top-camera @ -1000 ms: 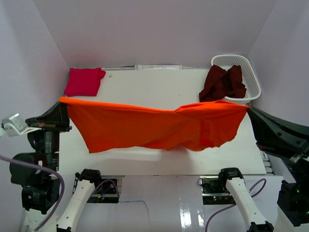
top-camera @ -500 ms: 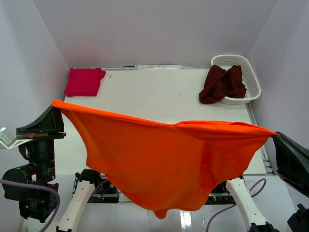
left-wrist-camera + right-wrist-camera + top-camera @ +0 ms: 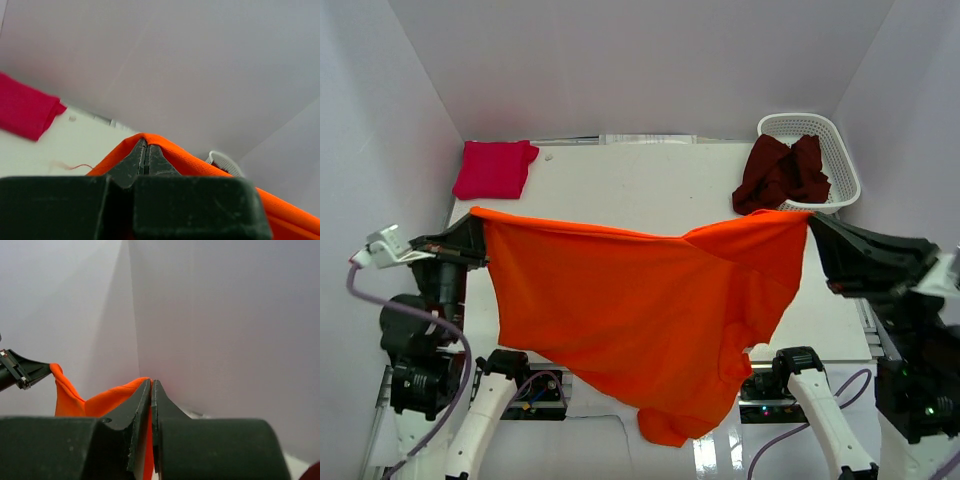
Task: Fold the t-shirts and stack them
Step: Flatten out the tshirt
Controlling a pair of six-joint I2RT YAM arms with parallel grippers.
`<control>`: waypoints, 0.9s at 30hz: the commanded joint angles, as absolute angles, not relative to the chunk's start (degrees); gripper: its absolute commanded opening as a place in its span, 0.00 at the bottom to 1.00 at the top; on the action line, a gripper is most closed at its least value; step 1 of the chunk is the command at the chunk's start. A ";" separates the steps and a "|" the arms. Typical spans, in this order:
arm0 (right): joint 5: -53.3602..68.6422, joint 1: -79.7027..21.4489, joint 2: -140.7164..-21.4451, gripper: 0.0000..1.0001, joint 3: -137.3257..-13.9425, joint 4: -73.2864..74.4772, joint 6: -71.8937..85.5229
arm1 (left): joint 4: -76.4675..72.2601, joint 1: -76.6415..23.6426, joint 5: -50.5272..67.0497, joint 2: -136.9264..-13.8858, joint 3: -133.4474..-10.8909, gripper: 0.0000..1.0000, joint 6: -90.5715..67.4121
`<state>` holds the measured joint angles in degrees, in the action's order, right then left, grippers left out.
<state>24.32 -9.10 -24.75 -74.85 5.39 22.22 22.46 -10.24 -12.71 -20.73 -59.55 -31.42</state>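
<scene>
Top external view: the orange t-shirt (image 3: pixel 640 310) is held spread above the table (image 3: pixel 650 190), corners clamped by the left gripper (image 3: pixel 472 228) and right gripper (image 3: pixel 812 222), probably so it can be laid flat.

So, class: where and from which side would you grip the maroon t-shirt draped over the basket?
Probably pinch the maroon t-shirt by the bunched lobe spilling over the basket rim onto the table, descending on the table side: it lies exposed there, while basket walls hem the rest.
</scene>
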 commanded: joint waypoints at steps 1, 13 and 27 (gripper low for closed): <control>20.04 -9.40 -27.33 0.08 -69.80 8.79 24.26 | 23.64 -10.20 -12.75 -24.60 -53.99 0.00 -33.31; 18.10 -9.40 -53.99 0.08 -56.15 6.73 26.46 | 7.39 -10.11 -16.70 -53.94 -46.49 0.00 -31.38; 19.51 -9.14 -91.81 0.08 -70.21 3.60 23.38 | 1.13 -9.76 -18.63 -95.34 -65.11 0.00 -29.27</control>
<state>19.62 -9.13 -87.61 -64.69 7.94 24.84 2.20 -10.22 -16.84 -92.40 -59.66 -31.00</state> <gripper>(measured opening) 0.081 0.021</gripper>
